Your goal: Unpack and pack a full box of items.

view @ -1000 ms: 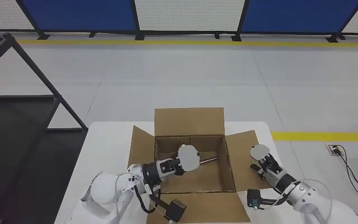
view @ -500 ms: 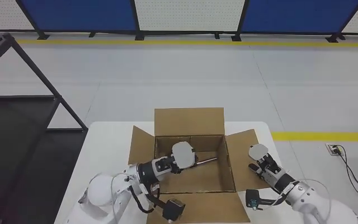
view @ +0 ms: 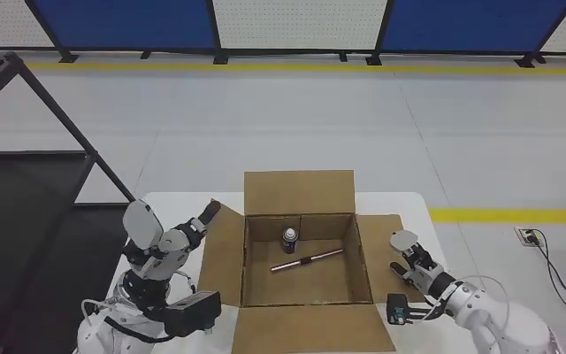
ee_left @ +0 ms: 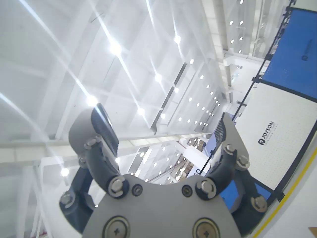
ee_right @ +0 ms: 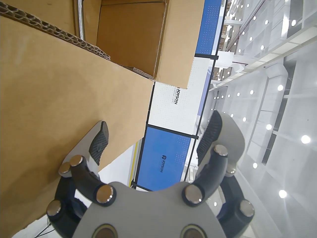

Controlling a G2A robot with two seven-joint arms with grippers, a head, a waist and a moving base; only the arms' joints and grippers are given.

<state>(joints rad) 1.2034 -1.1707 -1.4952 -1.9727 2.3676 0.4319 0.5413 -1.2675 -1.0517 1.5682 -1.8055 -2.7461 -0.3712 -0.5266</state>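
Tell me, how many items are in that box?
2: a can upright by the far wall, and a rod lying slantwise on the box floor. The near wall may hide something small.

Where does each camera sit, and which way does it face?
Top view: above the arms, looking down at the open box on the table; both arms show.
Left wrist view: on the left arm, facing up at the ceiling; open left gripper shows.
Right wrist view: on the right arm, beside a box flap, facing the blue partition; open right gripper shows.
Shared: top and right wrist views both show the spray can and metal rod in the box.
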